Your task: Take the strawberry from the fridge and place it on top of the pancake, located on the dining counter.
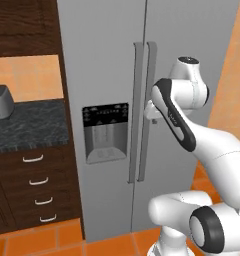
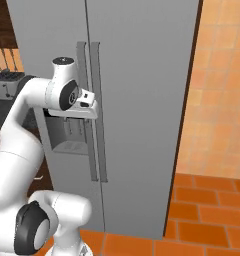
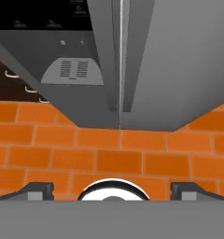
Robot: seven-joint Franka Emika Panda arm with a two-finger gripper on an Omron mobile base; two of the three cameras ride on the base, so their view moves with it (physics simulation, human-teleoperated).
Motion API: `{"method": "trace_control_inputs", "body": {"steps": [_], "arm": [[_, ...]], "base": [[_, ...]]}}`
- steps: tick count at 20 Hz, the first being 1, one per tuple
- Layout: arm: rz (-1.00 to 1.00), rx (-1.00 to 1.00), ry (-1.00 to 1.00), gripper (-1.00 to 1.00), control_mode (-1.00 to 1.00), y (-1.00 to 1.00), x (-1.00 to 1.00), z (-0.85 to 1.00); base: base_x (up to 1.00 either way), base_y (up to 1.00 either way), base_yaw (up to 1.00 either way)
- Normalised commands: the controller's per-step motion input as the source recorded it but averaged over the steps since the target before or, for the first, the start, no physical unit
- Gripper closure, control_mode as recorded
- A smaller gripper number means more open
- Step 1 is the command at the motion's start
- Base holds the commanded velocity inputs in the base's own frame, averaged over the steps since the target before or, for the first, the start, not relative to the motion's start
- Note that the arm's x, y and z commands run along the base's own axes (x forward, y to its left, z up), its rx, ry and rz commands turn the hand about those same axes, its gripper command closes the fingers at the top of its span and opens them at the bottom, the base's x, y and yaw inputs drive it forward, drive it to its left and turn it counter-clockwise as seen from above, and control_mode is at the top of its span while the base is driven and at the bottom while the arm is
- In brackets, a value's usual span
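fridge [image 2: 142, 100]: both doors closed | pincer [image 2: 93, 111]: at the paired vertical handles [image 2: 94, 110], fingers hidden | dispenser panel [image 2: 64, 135]: behind the arm | floor [image 2: 207, 220]: orange tile

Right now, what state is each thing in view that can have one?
fridge: both doors shut, handles side by side.
tool: open, pointing down at the floor, holding nothing.
drawers: all shut.
dispenser: nothing in its recess.
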Motion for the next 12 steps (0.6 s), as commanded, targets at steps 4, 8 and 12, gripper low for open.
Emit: {"method": "trace_control_inputs", "body": {"steps": [4, 8, 12], "arm": [[0.0, 0.0, 0.0, -1.0, 1.0, 0.0, 0.0, 0.0], [0.0, 0.0, 0.0, -1.0, 1.0, 0.0, 0.0, 0.0], [0.0, 0.0, 0.0, -1.0, 1.0, 0.0, 0.0, 0.0]], "base": [[-0.4, 0.0, -0.03], [-0.36, 0.0, 0.0], [-0.24, 0.0, 0.0]]}}
